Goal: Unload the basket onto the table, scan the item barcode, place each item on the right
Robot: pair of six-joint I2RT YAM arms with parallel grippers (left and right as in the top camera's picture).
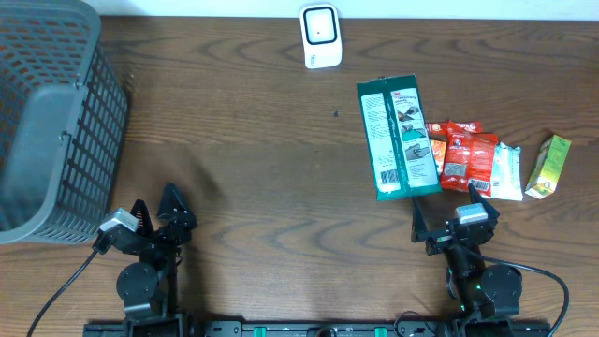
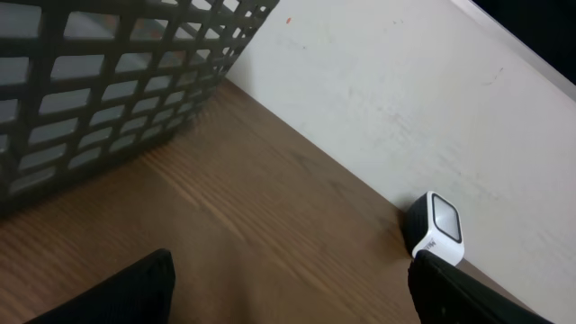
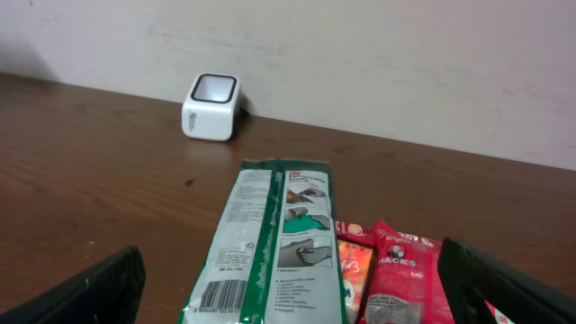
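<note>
green packet lies flat; right gripper spread wide

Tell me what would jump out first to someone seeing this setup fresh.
The long green-and-white packet lying flat right of centre draws the eye, with red snack packets and a small green carton beside it. A big grey mesh basket fills the left edge, and a small white scanner sits at the far edge.

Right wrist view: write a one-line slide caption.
Open right gripper facing a green packet, barcode nearest, white scanner by the wall behind.
</note>
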